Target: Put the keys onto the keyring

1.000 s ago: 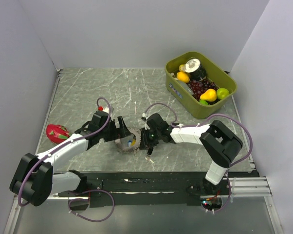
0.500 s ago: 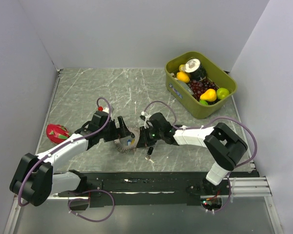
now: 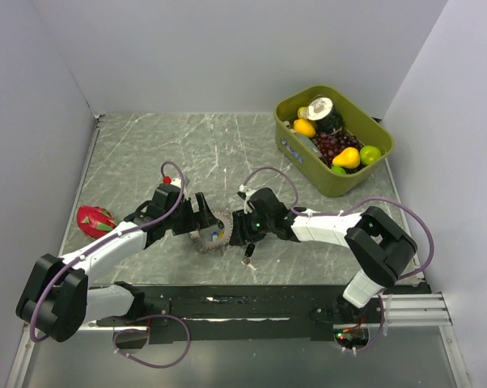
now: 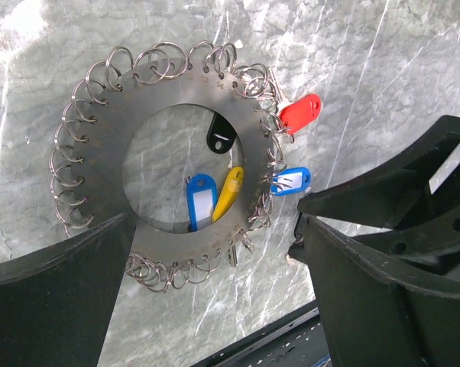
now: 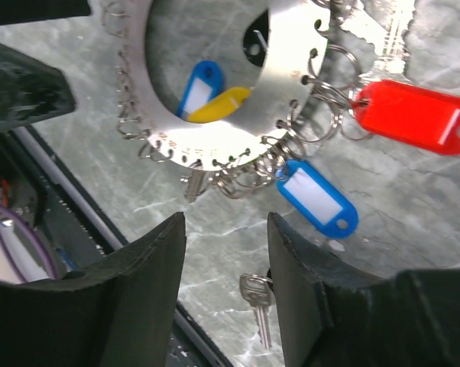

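The keyring, a flat grey metal ring edged with several small wire loops, lies on the marble table. Keys with red and blue tags hang from its loops; blue, yellow and black tags lie inside the hole. A loose silver key lies on the table beside my right gripper's finger, apart from the ring. My right gripper stands open over bare table just off the keyring's edge, nothing between its fingers. My left gripper is wide open, its fingers on either side of the keyring's near rim, holding nothing.
A green bin of fruit stands at the back right. A red dragon fruit lies at the left edge, and a small red fitting sits on the left wrist. The table's black front strip runs just below the loose key.
My right gripper opened partway and rose slightly. The left arm, the keyring and the loose key have stayed put.
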